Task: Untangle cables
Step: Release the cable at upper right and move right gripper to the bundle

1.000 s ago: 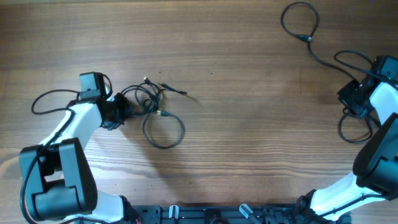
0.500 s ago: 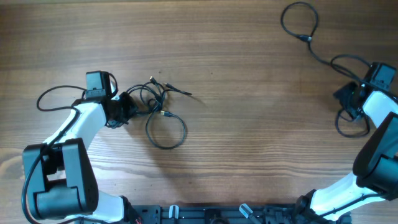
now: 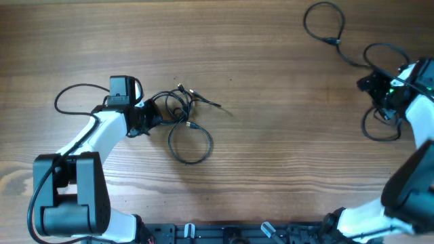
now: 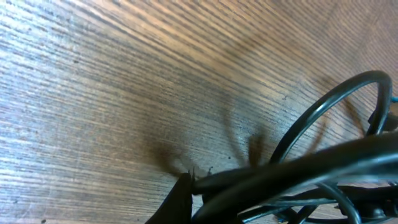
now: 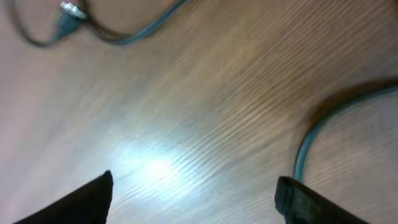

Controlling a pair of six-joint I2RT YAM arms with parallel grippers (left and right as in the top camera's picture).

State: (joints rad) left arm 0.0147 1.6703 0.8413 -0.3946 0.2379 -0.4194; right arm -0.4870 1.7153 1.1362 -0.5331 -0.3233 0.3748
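Note:
A tangle of thin black cables [image 3: 171, 107] lies left of centre, with one loop [image 3: 190, 143] spread out toward the front. My left gripper [image 3: 146, 119] is shut on the tangle's left side. In the left wrist view the cables [image 4: 298, 167] run thick and blurred across the jaws, against one dark fingertip [image 4: 181, 194]. A separate cable [image 3: 324, 22] lies at the far right, with a plug [image 3: 333, 42] and a lower loop [image 3: 380, 127]. My right gripper [image 3: 375, 87] stands open over bare wood beside it. Between its fingers [image 5: 81, 200] nothing shows, and a cable [image 5: 306, 144] passes just beside the right one.
Thicker black wire [image 3: 74, 95] loops from the left arm's wrist camera onto the table. The arm bases [image 3: 68, 203] stand at the front corners. In the right wrist view a plug end [image 5: 69, 11] lies at the top left.
The left arm has dragged the tangle to the right, jaws still shut. The right gripper has opened wide and moved up and left, letting go of the right cable.

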